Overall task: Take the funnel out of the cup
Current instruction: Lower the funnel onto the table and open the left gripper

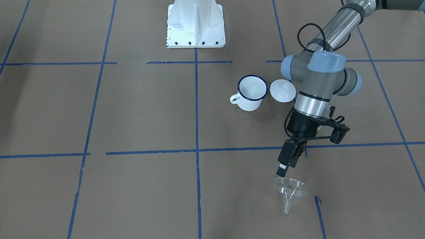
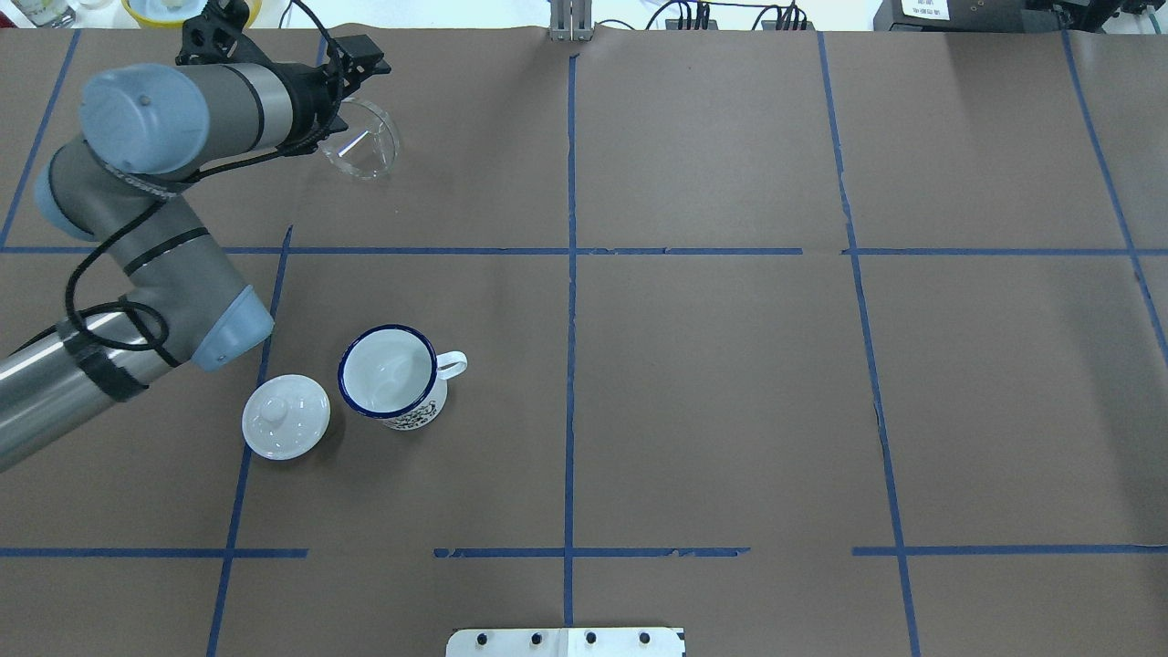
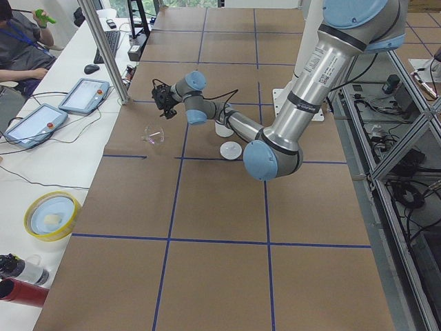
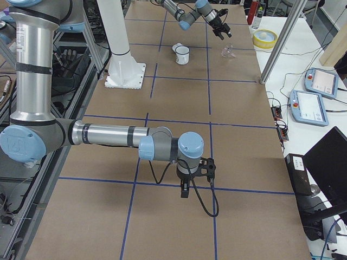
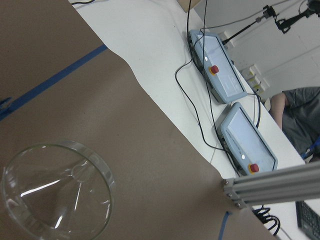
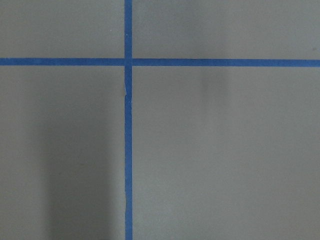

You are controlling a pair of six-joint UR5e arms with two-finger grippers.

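Observation:
The clear funnel (image 1: 290, 191) lies tilted on the brown table, out of the cup, with its spout toward the table's edge. It also shows in the overhead view (image 2: 363, 139) and the left wrist view (image 5: 55, 195). The white enamel cup (image 1: 252, 93) with a blue rim stands upright and empty (image 2: 391, 374). My left gripper (image 1: 288, 167) hovers well above the funnel's rim, looks open, and holds nothing. My right gripper (image 4: 185, 192) points down over bare table far from both; it is open.
A white domed lid (image 1: 282, 90) with a knob lies beside the cup, on the side away from its handle. Beyond the table's edge near the funnel are control pendants (image 5: 225, 75), cables and an aluminium post (image 5: 275, 187). The robot's white base (image 1: 196, 25) stands behind the cup.

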